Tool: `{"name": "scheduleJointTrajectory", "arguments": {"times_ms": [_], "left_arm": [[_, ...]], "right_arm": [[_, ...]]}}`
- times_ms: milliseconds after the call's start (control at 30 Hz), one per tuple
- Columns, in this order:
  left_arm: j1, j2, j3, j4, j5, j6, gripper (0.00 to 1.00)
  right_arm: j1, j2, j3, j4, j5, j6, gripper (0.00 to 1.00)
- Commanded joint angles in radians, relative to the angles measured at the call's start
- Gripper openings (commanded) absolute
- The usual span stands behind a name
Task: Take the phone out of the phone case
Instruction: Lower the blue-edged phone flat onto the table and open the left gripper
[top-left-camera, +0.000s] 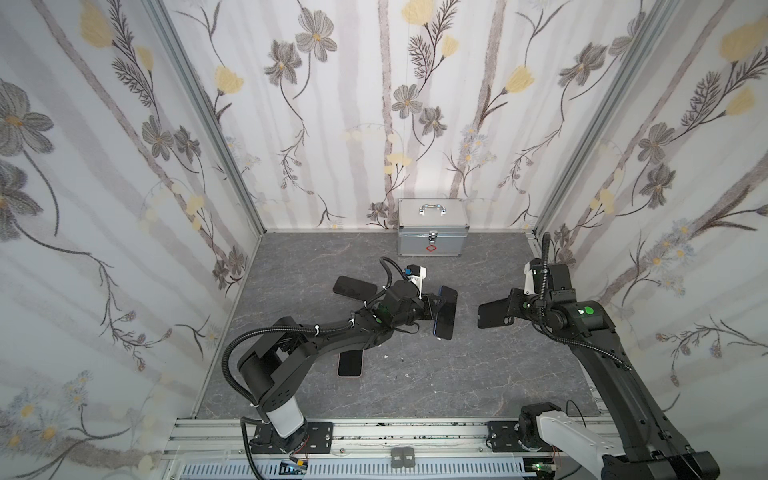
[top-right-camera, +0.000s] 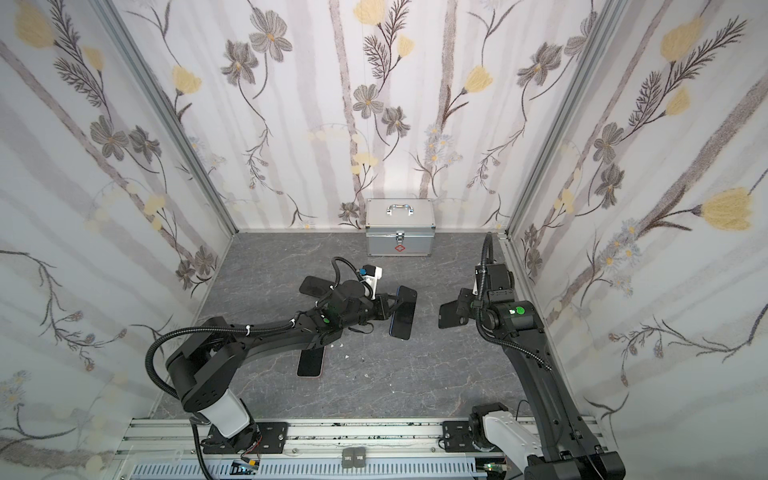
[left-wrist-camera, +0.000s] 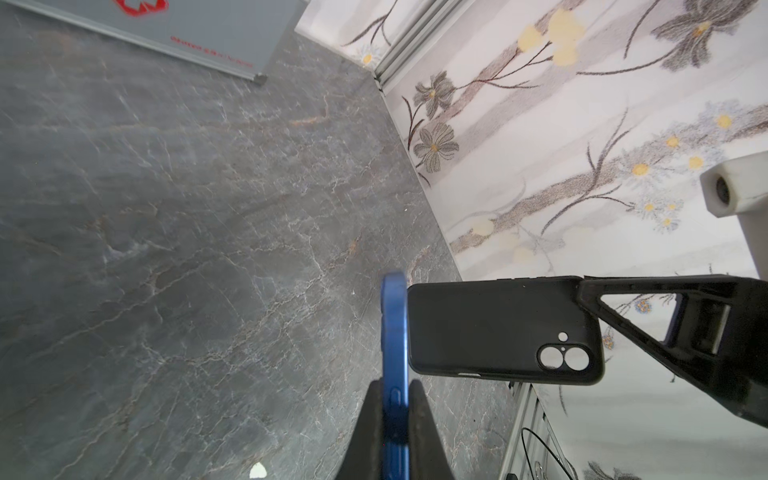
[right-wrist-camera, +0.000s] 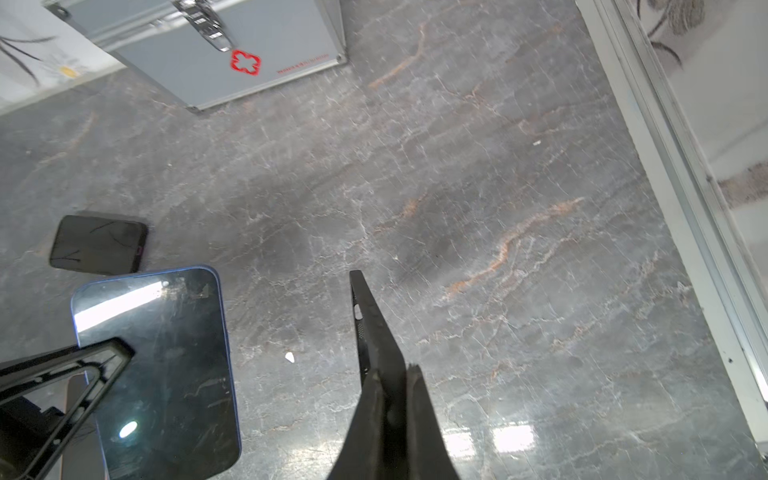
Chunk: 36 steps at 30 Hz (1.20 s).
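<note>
Separation is judged done: at mid-frame the blue phone (top-left-camera: 445, 311) is clamped edgewise in the left end effector (top-left-camera: 432, 309), and the empty phone case (top-left-camera: 492, 318) is pinched in the right end effector (top-left-camera: 510, 309), held apart so neither re-seats; beyond, a metal box (top-left-camera: 432, 235) is seen.

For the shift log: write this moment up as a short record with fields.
left gripper: shut on blue phone, gripped at one long edge
right gripper: shut on black case
case state: empty, light shows through its camera cutouts in the left wrist view
phone and case: apart, a gap between them
other items: dark phone and second phone flat on the table; silver box at the back wall
</note>
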Motion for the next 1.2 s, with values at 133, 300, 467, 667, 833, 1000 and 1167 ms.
{"name": "scheduleJointTrajectory", "arguments": {"times_ms": [133,300,467,667,833,1000,1167], "left_arm": [[-0.051,0.087,0.025,0.143,-0.091,-0.16,0.0],[-0.088,0.139,0.024,0.148,-0.141,-0.239,0.0],[-0.115,0.187,0.034,0.157,-0.169,-0.282,0.0],[-0.131,0.237,0.048,0.18,-0.18,-0.306,0.0],[-0.131,0.264,0.051,0.188,-0.192,-0.324,0.0],[-0.131,0.287,0.052,0.189,-0.187,-0.338,0.0],[-0.131,0.303,0.054,0.19,-0.187,-0.343,0.0]], "right_arm": [[-0.028,-0.003,-0.043,-0.002,-0.026,-0.005,0.0],[-0.029,0.001,-0.076,0.027,-0.044,-0.022,0.0],[-0.029,0.001,-0.113,0.084,-0.062,-0.033,0.0],[-0.029,0.014,-0.148,0.138,-0.109,-0.035,0.0],[-0.029,0.023,-0.164,0.152,-0.096,-0.042,0.0],[-0.029,0.04,-0.177,0.168,-0.102,-0.042,0.0],[-0.029,0.049,-0.179,0.175,-0.096,-0.038,0.0]]}}
